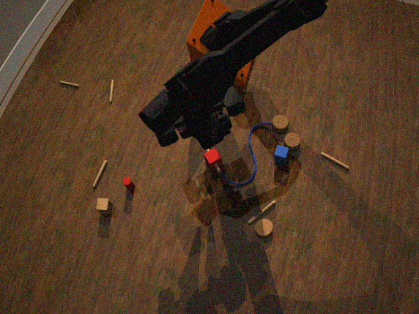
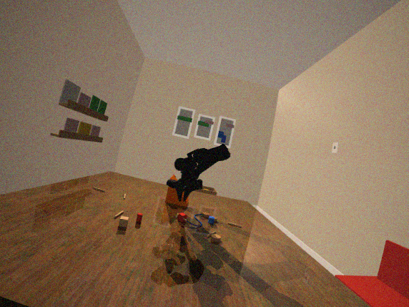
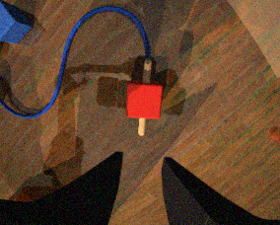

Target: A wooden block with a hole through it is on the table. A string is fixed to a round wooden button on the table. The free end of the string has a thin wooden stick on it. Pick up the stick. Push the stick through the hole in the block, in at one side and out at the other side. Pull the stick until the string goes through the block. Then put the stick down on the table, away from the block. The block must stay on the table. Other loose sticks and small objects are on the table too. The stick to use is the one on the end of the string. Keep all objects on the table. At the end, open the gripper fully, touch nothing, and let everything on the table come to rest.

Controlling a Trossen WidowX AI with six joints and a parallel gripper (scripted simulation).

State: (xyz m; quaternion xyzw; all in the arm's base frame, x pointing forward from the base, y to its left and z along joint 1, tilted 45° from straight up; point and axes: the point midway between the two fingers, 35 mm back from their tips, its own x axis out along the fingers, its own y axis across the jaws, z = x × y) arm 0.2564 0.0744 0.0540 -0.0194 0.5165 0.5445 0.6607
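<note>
The red block (image 1: 212, 157) (image 2: 181, 217) (image 3: 144, 101) stands on the table. The stick (image 3: 141, 127) passes through it: its bare end sticks out on one side and its string end on the other. The blue string (image 1: 239, 184) (image 3: 63, 59) curves from that end to a round wooden button (image 1: 280, 122). None of the string shows beyond the bare-end side. My gripper (image 2: 182, 198) (image 3: 142, 161) is partly open and empty, above the table. In the wrist view its fingertips are just past the bare end, which points toward the gap between them.
A blue cube (image 1: 281, 152) (image 2: 212, 220) and a wooden disc (image 1: 292, 140) stand near the button. A loose stick (image 1: 262, 212) lies by another disc (image 1: 264, 227). A red cylinder (image 1: 127, 181), a wooden cube (image 1: 102, 204) and several loose sticks lie farther out.
</note>
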